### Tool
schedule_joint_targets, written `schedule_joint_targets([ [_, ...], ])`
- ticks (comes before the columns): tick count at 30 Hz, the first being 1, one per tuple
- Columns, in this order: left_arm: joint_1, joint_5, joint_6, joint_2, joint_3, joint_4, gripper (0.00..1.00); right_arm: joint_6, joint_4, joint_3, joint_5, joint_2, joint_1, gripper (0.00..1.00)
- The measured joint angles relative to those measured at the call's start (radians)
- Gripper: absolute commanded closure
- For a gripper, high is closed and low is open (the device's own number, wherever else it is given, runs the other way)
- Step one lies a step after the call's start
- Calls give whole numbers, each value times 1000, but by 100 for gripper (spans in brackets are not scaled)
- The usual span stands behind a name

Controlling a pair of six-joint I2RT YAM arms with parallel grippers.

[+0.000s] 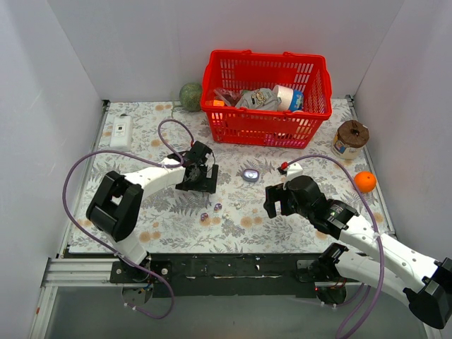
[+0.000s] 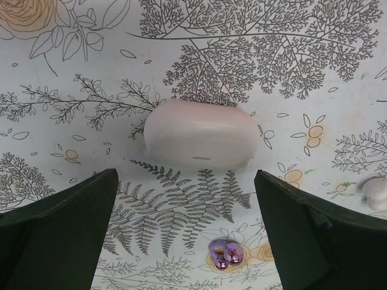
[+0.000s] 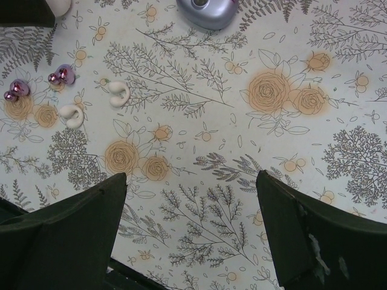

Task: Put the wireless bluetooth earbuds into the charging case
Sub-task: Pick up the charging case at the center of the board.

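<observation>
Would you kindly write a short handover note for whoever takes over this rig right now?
Left claw: open, empty, near a white oval object.
Right claw: open, empty.
Both purple earbuds lie loose on the table, apart from the lavender charging case.
Done: nothing yet.
Left: pick up each bud and seat it in the case.

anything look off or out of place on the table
Two purple earbuds lie loose, apart from the lavender charging case, with two white buds beside them. One finger of the right gripper shows white chips.
</observation>
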Motion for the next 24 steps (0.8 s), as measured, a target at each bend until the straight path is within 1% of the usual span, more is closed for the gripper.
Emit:
schedule_joint_targets([
  [16,-40,-96,-39,69,21,40,2,-4,0,0,0,6,0,5],
  [24,-60,-134,-45,76,22,48,8,-4,0,0,0,3,0,5],
])
